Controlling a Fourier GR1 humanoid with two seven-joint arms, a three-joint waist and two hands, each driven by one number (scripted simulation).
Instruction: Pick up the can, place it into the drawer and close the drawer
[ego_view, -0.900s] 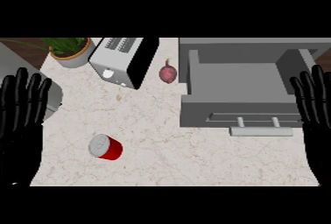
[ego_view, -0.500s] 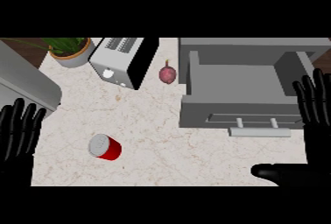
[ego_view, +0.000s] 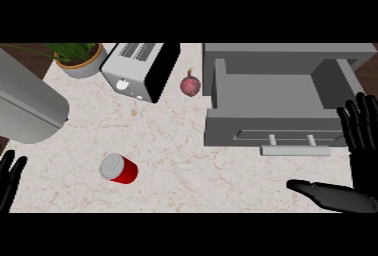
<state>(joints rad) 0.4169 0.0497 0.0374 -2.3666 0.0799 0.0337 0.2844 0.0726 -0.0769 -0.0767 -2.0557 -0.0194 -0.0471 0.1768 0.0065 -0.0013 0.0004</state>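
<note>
The red can (ego_view: 119, 169) with a silver top stands slightly tilted on the pale marbled counter (ego_view: 184, 175), left of centre. At the upper right the grey drawer (ego_view: 273, 95) is pulled open and holds nothing; its bar handle (ego_view: 295, 146) faces me. My right hand (ego_view: 360, 145) shows at the right edge beside the drawer front, fingers straight up and thumb (ego_view: 325, 194) pointing left, open and holding nothing. Only straight fingertips of my left hand (ego_view: 9, 176) show at the lower left edge, well left of the can.
A large grey rounded shape (ego_view: 26, 105) covers the upper left of the counter. Behind it stand a potted plant (ego_view: 77, 57) and a silver toaster (ego_view: 140, 70). A purple onion (ego_view: 190, 85) lies just left of the drawer.
The left hand has sunk toward the lower left corner. More of the grey rounded shape has come into view. The right hand's thumb has appeared at the lower right. The can has not moved.
</note>
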